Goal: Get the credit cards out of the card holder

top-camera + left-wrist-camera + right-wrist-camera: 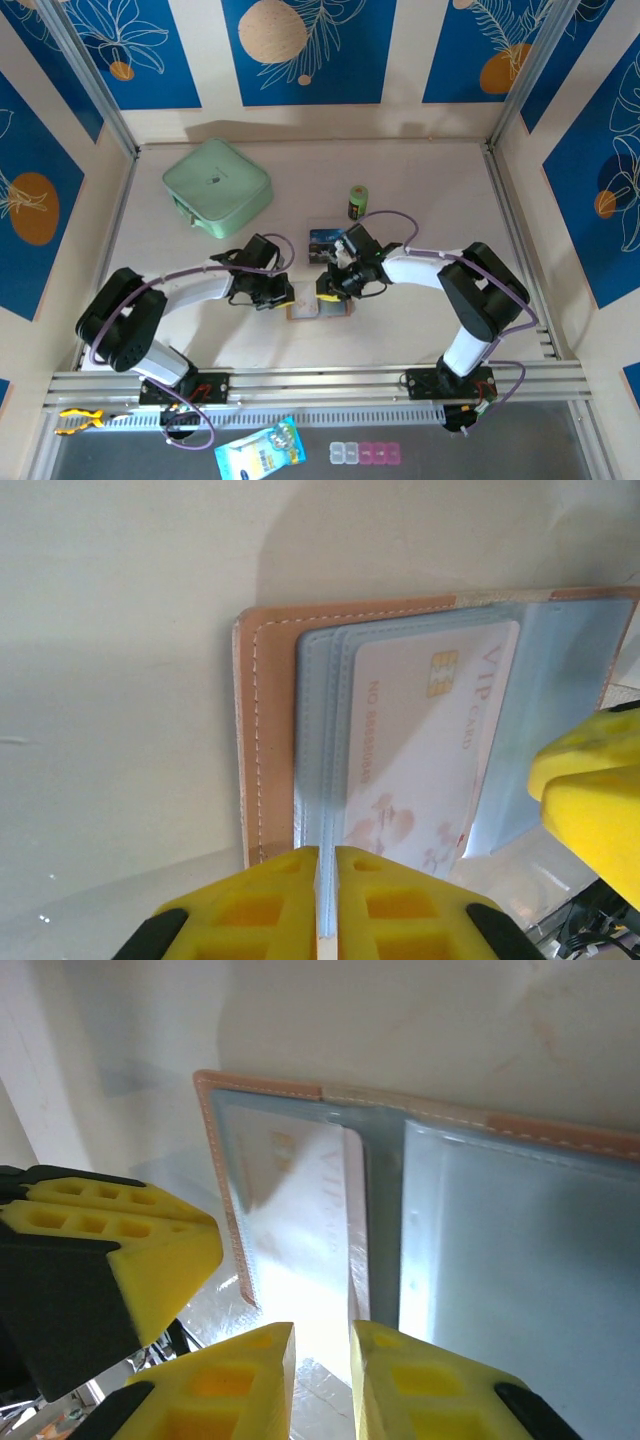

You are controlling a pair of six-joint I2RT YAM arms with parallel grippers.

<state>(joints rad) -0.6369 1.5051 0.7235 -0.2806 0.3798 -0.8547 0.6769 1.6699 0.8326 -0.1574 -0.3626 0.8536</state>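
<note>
Holder (318, 309) lies open & flat on surface (420, 330), near front-centre, btwn the two arms. L pincer (283, 295) is at its left side, R pincer (328, 287) near its middle. Both are low over it, tips close to each other.

L wrist view: L pincer (327, 900) jaws almost together, nipped on the edge of the holder's clear sleeves, tan cover (268, 730) just beside. Pale card (420, 750) w/ gold chip & "VIP CARD" print sits inside a sleeve. One yellow finger (590, 800) of R pincer shows at right, over the sleeve.

R wrist view: R pincer (322, 1380) jaws a narrow gap apart, lined up w/ the edge of the sleeve that holds the pale card. Glare there, so can't tell if it grips anything.

Dark-blue card (326, 240) lies loose on surface just beyond holder, not touching it. Green can (358, 203) stands further back. Mint case (217, 187) back-left, well apart.
</note>
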